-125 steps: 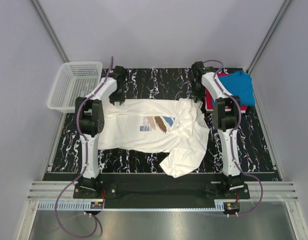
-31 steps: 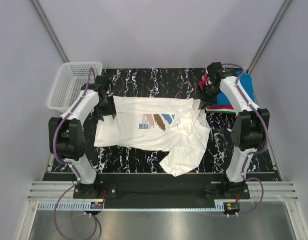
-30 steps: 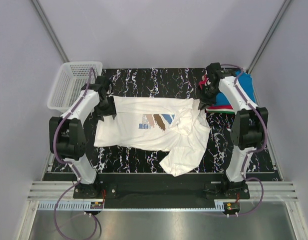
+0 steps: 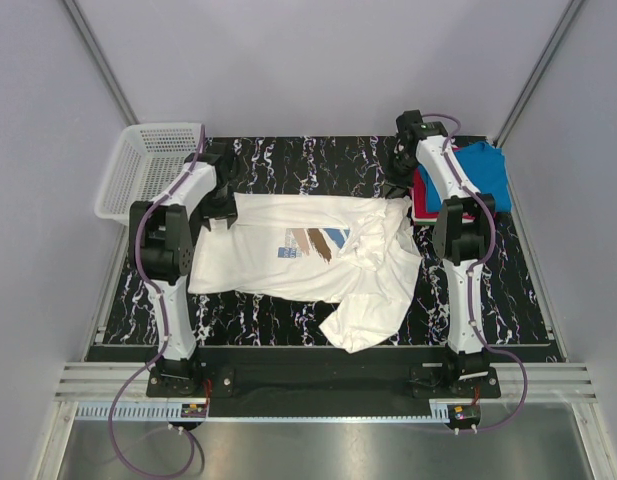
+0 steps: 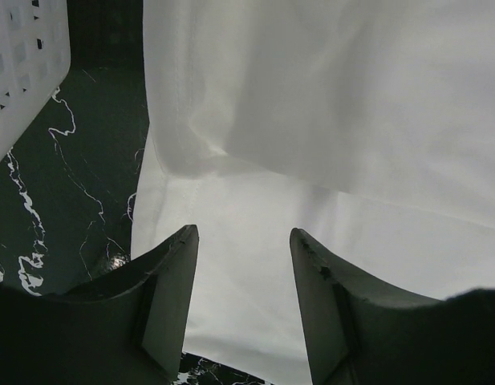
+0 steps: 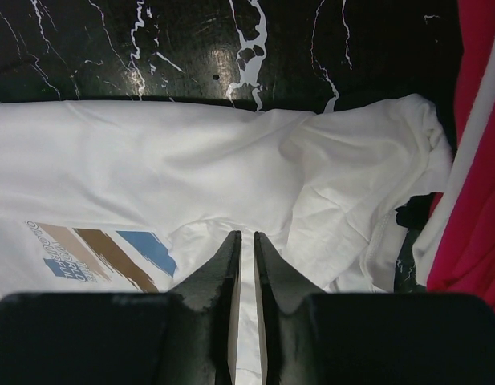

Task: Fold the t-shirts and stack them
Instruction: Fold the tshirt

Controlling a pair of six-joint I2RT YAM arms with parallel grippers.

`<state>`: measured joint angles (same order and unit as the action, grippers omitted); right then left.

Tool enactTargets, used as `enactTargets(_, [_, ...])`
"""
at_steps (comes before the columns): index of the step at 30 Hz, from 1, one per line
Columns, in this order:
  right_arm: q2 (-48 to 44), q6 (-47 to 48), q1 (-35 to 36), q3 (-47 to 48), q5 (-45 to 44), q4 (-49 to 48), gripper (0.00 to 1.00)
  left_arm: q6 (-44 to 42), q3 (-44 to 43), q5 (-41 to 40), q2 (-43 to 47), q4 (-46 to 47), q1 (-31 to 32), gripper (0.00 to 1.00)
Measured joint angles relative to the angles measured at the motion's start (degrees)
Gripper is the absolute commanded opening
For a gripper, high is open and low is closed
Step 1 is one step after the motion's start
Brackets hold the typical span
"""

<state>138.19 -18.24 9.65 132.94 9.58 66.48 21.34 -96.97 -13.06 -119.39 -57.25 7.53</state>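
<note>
The large white t-shirt (image 4: 278, 270) with its blue and brown print (image 4: 310, 243) lies spread on the black marbled mat, its right side bunched and folded over. My left gripper (image 4: 226, 213) is open just above the shirt's far left edge; the left wrist view shows white cloth (image 5: 351, 120) under the parted fingers (image 5: 243, 233), which hold nothing. My right gripper (image 4: 396, 190) is shut and empty over the shirt's far right corner; the right wrist view (image 6: 246, 234) shows crumpled white cloth (image 6: 151, 160) and the print (image 6: 103, 253) below. A blue t-shirt (image 4: 483, 170) lies on a red one (image 4: 423, 197) at the back right.
A white mesh basket (image 4: 148, 165) stands at the back left, off the mat's corner, and its wall shows in the left wrist view (image 5: 22, 64). The red t-shirt (image 6: 472, 160) lies close to the right of my right gripper. Grey walls enclose the table.
Both arms have drawn their elbows inward over the mat. My right gripper has shifted only slightly, staying by the white shirt's corner. The white shirt lies as before.
</note>
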Motion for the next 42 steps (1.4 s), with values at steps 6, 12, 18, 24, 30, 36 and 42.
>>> enactTargets(6, [0.00, 0.04, -0.02, -0.46, 0.09, -0.07, 0.18, 0.07, -0.44, -0.70, -1.49, 0.07, -0.83, 0.54])
enactTargets(12, [0.00, 0.46, -0.02, -1.88, -0.04, -0.02, 0.18, 0.07, -1.97, -0.98, -3.45, 0.17, -2.29, 0.53])
enactTargets(18, [0.00, 0.50, -0.20, -2.10, -0.07, -0.02, 0.16, 0.02, -4.39, -0.90, -5.27, 0.11, -3.23, 0.50])
enactTargets(24, [0.50, 0.48, -0.24, -2.10, -0.09, -0.07, 0.07, -0.02, -5.88, -0.66, -7.37, 0.44, -3.23, 0.40])
enactTargets(30, [4.66, 0.44, -0.28, -2.03, -1.25, 0.02, 0.00, 0.00, -5.75, -0.74, -8.52, 0.11, -3.78, 0.11])
enactTargets(36, [6.62, 0.24, -0.33, -0.90, -2.82, 0.96, 0.00, 0.17, -2.23, -1.14, -6.38, 0.94, -4.00, 0.00])
enactTargets(42, [7.30, 0.04, -1.22, 1.55, -4.61, 1.44, 0.00, -0.04, 0.94, -0.98, -4.39, 1.09, -4.50, 0.32])
